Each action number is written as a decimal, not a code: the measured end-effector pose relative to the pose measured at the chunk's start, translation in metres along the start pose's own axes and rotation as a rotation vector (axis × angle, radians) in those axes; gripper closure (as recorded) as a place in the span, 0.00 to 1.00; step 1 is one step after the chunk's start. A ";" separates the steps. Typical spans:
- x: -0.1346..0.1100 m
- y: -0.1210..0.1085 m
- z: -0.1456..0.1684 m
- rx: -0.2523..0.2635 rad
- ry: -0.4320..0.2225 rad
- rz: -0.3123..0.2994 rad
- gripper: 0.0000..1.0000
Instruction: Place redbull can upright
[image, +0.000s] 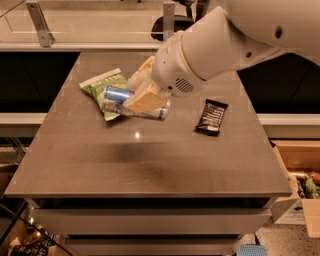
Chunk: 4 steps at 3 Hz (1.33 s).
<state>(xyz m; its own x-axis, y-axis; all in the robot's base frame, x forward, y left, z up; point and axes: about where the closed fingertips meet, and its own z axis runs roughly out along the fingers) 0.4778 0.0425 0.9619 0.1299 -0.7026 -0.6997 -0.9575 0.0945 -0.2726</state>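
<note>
The redbull can (116, 94) is a slim blue and silver can held on its side over the table's back left, with its left end over the green chip bag (98, 84). My gripper (145, 99) comes down from the upper right on the white arm (210, 47). Its cream fingers (144, 101) are closed across the can's middle, hiding that part. The can's right end (161, 113) shows past the fingers. The can is held well above the table top.
A dark brown snack bar (211, 117) lies to the right of the can. The grey table (150, 165) has drawers below its front edge. A cardboard box (300, 170) with items stands on the floor at the right. A railing runs behind the table.
</note>
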 end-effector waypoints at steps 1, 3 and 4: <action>-0.015 0.008 -0.009 -0.032 -0.166 -0.036 1.00; -0.039 0.015 -0.012 -0.077 -0.438 -0.078 1.00; -0.041 0.011 -0.004 -0.089 -0.512 -0.063 1.00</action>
<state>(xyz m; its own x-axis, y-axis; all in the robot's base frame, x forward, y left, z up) 0.4607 0.0693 0.9904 0.2762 -0.2682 -0.9229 -0.9589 -0.0125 -0.2834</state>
